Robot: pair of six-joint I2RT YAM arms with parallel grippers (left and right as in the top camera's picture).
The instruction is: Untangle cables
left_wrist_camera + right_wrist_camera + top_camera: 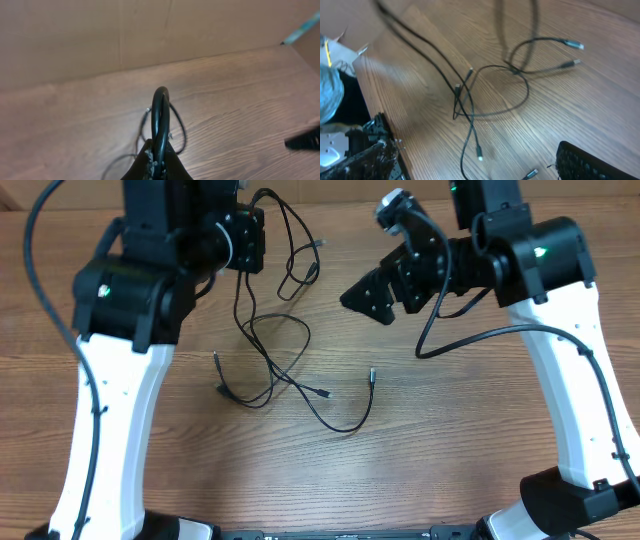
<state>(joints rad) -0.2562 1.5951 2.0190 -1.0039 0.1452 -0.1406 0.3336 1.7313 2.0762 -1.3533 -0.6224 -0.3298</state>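
Observation:
The cables [272, 365] are thin black cords lying loosely crossed on the wooden table, with plug ends spread at the left [216, 358], the middle [324, 393] and the right [372, 375]. My left gripper [247, 242] is at the back and is shut on a loop of cable [161, 112]. Strands hang from it down to the tangle. In the left wrist view the jaws [159, 152] pinch that loop. My right gripper [368, 295] hovers open and empty, right of the cables. The right wrist view shows the tangle [487, 95] beyond its spread fingers [475, 162].
The table top [450, 440] is brown wood grain. A plain wall [100, 35] rises behind its far edge. Thicker black robot cables [450, 340] hang by the right arm. Both white arm bases stand at the near corners.

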